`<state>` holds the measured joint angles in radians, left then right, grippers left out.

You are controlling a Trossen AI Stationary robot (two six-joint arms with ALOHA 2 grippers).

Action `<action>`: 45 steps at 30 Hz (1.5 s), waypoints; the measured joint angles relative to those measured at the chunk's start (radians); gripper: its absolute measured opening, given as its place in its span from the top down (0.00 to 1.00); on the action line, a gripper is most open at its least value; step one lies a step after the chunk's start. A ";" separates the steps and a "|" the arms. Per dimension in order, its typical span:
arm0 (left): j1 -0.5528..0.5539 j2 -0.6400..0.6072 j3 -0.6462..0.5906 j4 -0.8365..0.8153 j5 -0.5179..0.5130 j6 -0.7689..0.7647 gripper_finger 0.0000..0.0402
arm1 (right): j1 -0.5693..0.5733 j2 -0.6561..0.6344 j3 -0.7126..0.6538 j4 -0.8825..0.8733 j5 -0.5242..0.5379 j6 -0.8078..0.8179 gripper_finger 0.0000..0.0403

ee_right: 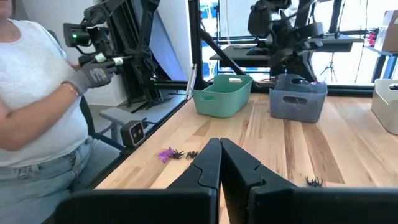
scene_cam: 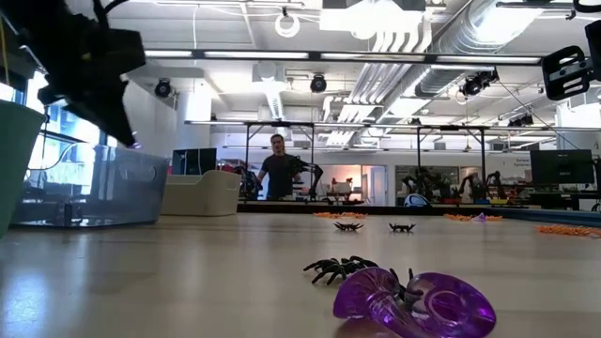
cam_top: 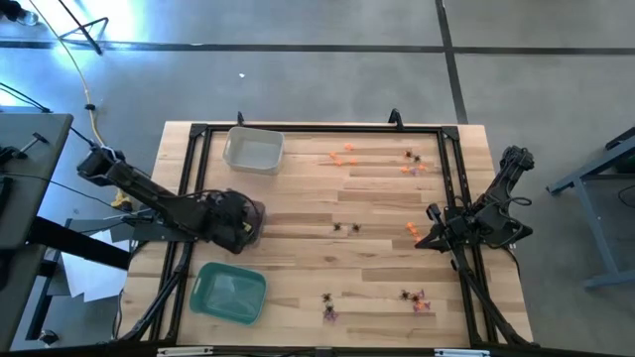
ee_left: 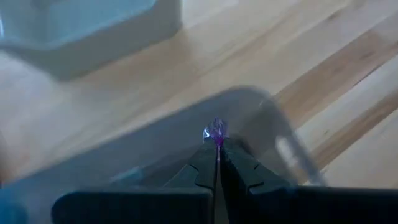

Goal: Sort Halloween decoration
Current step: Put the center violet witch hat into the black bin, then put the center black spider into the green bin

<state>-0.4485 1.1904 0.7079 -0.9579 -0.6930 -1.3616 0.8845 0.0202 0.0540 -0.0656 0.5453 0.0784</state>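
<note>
- Near the left edge of the wooden worktop [cam_top: 298,248]: three containers. A pale clear tray [cam_top: 253,151] stands toward the far left corner, a green tray [cam_top: 230,293] toward the near left corner, and a small grey-clear bin [ee_right: 297,99] between them, mostly covered from above by the left arm.
- Beyond the worktop: a person in a white top and grey glove [ee_right: 93,76] stands off one corner in the right wrist view; another person shows far back in the low view.
- Halloween decoration, scattered lots: orange pieces [cam_top: 342,156] near the far edge; a mixed orange and black cluster [cam_top: 412,164] toward the far right corner; two black spiders [cam_top: 345,227] mid-table; a purple piece with a spider [cam_top: 328,309] at the near edge; a further cluster [cam_top: 417,299] toward the near right corner.
- Left gripper [ee_left: 217,149]: fingers pressed together on a tiny purple trinket [ee_left: 216,132], held over the grey-clear bin.
- Left arm: reaches in from the left edge, wrist bent down above the bin.
- Right gripper [ee_right: 219,158]: fingers together with nothing between them, near the right edge; an orange trinket [cam_top: 412,231] lies just beside it.
- Right arm: folded low at the right edge, gripper pointing across the table toward the trays.
</note>
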 joint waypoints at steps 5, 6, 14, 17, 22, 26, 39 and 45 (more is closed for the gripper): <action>-0.018 0.000 -0.010 -0.031 0.030 -0.077 0.95 | 0.000 0.000 0.000 0.000 0.000 0.000 1.00; -0.019 0.000 -0.010 -0.032 0.030 -0.083 0.94 | 0.000 0.000 0.000 0.000 0.000 0.000 1.00; -0.018 0.000 -0.010 -0.014 0.027 -0.083 0.77 | 0.000 0.000 0.000 0.000 0.000 0.000 1.00; -0.018 0.000 -0.010 0.032 0.004 -0.049 0.74 | 0.000 0.000 0.000 0.000 0.000 0.000 1.00; 0.002 0.000 0.015 0.205 -0.082 0.144 0.72 | 0.000 0.000 0.000 0.000 0.000 0.000 1.00; 0.066 0.001 0.025 0.416 -0.080 0.372 0.72 | 0.000 0.000 0.000 0.000 0.000 0.000 1.00; 0.309 0.315 0.026 1.080 0.277 0.857 0.72 | 0.000 0.000 0.000 0.000 0.000 0.000 1.00; 0.346 0.501 0.069 1.259 0.345 0.978 0.72 | 0.000 0.000 0.000 0.000 0.000 0.000 1.00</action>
<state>-0.1024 1.6913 0.7770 0.3011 -0.3481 -0.3840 0.8841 0.0204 0.0540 -0.0654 0.5457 0.0784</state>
